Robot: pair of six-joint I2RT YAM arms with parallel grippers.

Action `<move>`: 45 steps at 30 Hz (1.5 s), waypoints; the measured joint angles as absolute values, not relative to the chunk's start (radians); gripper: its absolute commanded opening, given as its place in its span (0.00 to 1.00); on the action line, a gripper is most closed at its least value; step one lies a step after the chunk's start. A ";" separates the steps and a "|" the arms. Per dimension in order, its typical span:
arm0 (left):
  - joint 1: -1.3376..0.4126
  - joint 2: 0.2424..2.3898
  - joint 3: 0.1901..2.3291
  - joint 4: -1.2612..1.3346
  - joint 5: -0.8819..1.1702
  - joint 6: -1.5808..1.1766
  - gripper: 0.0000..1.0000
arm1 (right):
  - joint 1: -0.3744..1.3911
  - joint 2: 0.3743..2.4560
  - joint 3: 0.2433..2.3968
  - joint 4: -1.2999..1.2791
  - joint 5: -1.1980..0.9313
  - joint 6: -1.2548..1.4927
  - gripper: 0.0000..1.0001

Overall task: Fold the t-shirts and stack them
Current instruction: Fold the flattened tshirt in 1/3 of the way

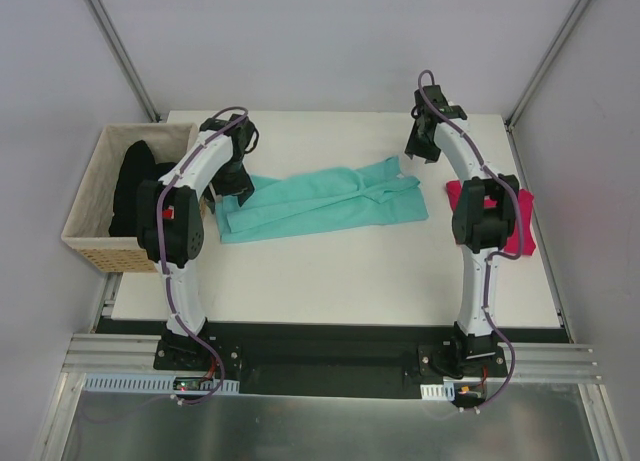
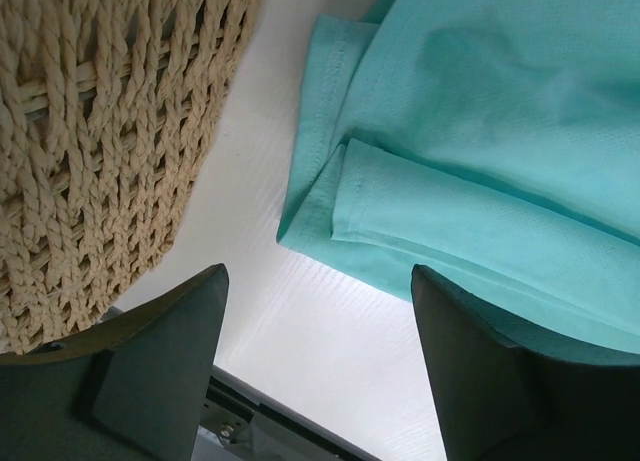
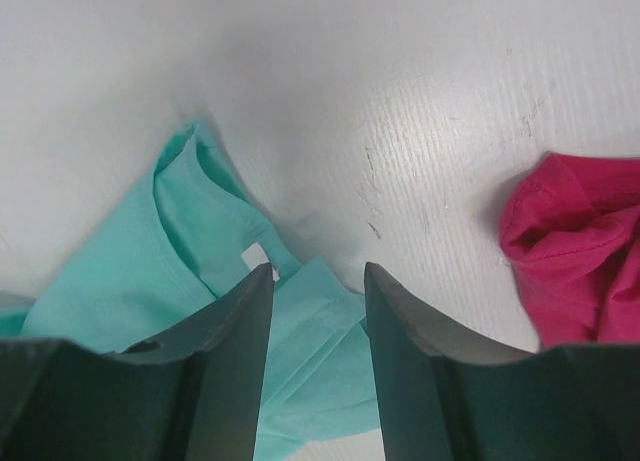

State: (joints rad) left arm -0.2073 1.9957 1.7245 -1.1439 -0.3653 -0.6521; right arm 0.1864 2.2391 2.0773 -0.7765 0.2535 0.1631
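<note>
A teal-green t-shirt (image 1: 325,203) lies folded lengthwise into a long band across the middle of the table. My left gripper (image 1: 238,186) hangs open over its left end, with the shirt's corner (image 2: 340,211) just beyond the wide-apart fingers and nothing between them. My right gripper (image 1: 421,149) stands open above the band's right end, the shirt's collar end (image 3: 230,251) showing between and behind its fingers, free of them. A magenta-pink t-shirt (image 1: 515,216) lies crumpled at the right edge (image 3: 580,251). Black t-shirts (image 1: 130,186) lie in the basket.
A tan woven basket (image 1: 90,196) stands at the table's left edge, close beside my left gripper; its wall (image 2: 100,131) fills the left of the left wrist view. The enclosure's grey walls and corner posts surround the white table (image 1: 330,281).
</note>
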 measured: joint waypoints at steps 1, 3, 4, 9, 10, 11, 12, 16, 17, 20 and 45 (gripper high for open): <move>-0.207 1.996 1.724 -1.140 -0.361 -0.646 0.72 | 0.187 2.237 2.077 -0.776 0.253 0.162 0.45; -0.207 1.995 1.724 -1.131 -0.348 -0.639 0.72 | 0.188 2.224 2.067 -0.774 0.253 0.158 0.45; -0.207 1.995 1.723 -1.125 -0.342 -0.637 0.72 | 0.189 2.210 2.053 -0.773 0.252 0.156 0.45; -0.211 1.988 1.686 -1.091 -0.312 -0.632 0.71 | 0.215 2.096 1.931 -0.761 0.253 0.156 0.44; -0.214 1.985 1.676 -1.087 -0.307 -0.631 0.71 | 0.224 2.079 1.913 -0.759 0.253 0.156 0.43; -0.220 1.980 1.662 -1.081 -0.299 -0.631 0.71 | 0.240 2.057 1.889 -0.754 0.253 0.156 0.43; -0.225 1.976 1.655 -1.079 -0.295 -0.631 0.71 | 0.252 2.046 1.877 -0.753 0.253 0.156 0.43; -0.257 1.958 1.622 -1.066 -0.280 -0.631 0.71 | 0.301 2.022 1.840 -0.744 0.253 0.156 0.43; -0.264 1.953 1.612 -1.061 -0.273 -0.631 0.71 | 0.313 2.022 1.832 -0.745 0.252 0.156 0.43; -0.280 1.950 1.590 -1.053 -0.264 -0.632 0.71 | 0.323 2.020 1.815 -0.744 0.253 0.155 0.43; -0.237 1.954 1.510 -1.003 -0.270 -0.642 0.68 | 0.295 1.940 1.784 -0.742 0.257 0.155 0.43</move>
